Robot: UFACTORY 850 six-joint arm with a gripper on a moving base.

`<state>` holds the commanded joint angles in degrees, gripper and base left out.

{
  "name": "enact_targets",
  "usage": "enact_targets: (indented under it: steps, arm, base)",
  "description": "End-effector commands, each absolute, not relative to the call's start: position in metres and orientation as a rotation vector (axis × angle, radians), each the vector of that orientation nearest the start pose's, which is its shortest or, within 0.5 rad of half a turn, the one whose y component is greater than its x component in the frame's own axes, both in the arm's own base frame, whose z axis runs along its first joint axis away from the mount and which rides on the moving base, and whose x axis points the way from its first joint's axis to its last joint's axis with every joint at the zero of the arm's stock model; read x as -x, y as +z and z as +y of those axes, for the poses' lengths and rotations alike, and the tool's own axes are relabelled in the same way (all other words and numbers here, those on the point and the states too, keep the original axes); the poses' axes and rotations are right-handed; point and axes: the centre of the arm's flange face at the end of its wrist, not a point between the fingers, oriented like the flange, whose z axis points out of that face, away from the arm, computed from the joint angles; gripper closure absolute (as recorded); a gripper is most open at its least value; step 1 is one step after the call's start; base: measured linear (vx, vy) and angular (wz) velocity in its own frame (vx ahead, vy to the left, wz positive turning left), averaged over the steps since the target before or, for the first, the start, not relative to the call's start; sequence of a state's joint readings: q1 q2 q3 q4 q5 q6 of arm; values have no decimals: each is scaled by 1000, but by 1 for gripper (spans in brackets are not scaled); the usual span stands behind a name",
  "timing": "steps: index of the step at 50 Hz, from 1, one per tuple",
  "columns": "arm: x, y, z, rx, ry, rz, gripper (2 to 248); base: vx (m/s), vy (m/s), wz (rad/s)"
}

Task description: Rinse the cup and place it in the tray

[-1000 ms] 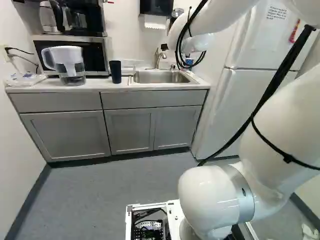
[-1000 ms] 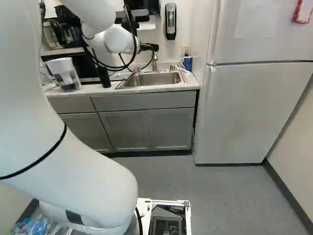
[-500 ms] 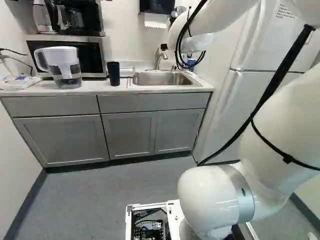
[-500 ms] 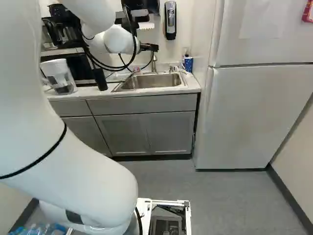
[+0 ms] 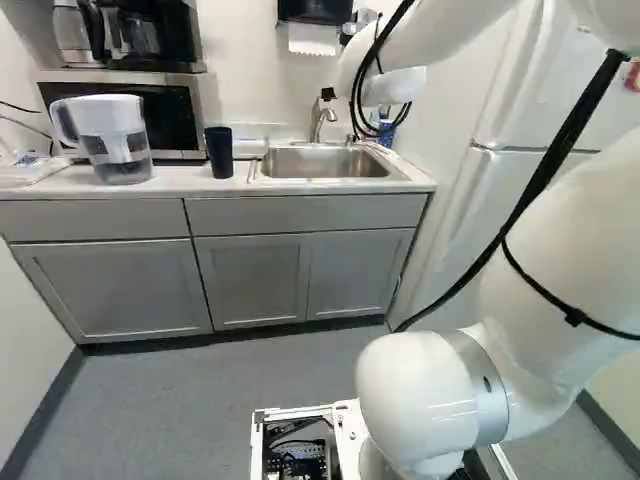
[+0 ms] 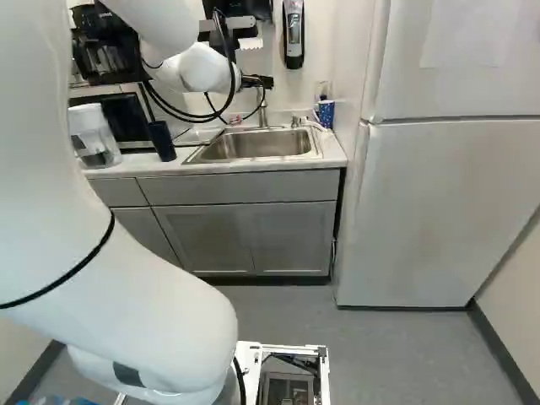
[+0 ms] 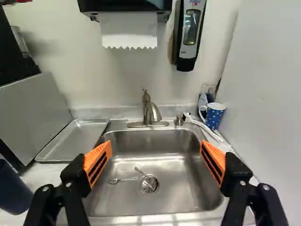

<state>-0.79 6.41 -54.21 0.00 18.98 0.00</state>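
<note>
Over the sink's far part in the right base view is my gripper point(image 6: 258, 82). In the wrist view the gripper point(image 7: 155, 161) is open, its orange pads wide apart with nothing between them, facing the sink point(image 7: 183, 190). A dark cup point(image 5: 219, 152) stands upright on the counter between the pitcher and the sink; the wrist view shows this dark cup point(image 7: 13, 190) beside the gripper. The metal tray point(image 7: 75, 140) lies flat between microwave and sink. A blue dotted mug point(image 7: 214, 117) stands at the sink's far corner, by the wall.
Faucet point(image 7: 149, 113) rises behind the basin, where spoons lie near the drain. A white sprayer hose point(image 7: 209, 131) runs by the mug. Pitcher point(image 5: 116, 145) and microwave point(image 5: 180, 118) stand on the counter point(image 5: 180, 182); a fridge point(image 6: 439, 211) stands beside it.
The base has moved closer to the counter; the counter and cup appear larger and lower, and the fridge has shifted rightward in both base views. My arm holds its pose, and the gripper stays empty.
</note>
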Motion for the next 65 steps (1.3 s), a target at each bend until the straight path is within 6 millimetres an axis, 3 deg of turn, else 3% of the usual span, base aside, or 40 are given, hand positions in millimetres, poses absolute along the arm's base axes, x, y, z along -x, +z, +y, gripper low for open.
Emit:
enact_targets:
  steps: [33,65]
  arm:
    - [-490,657,-7,2420,-2017,17,3]
    - [-490,657,-7,2420,-2017,17,3]
  base:
    - [134,-28,335]
    - [89,-94,137]
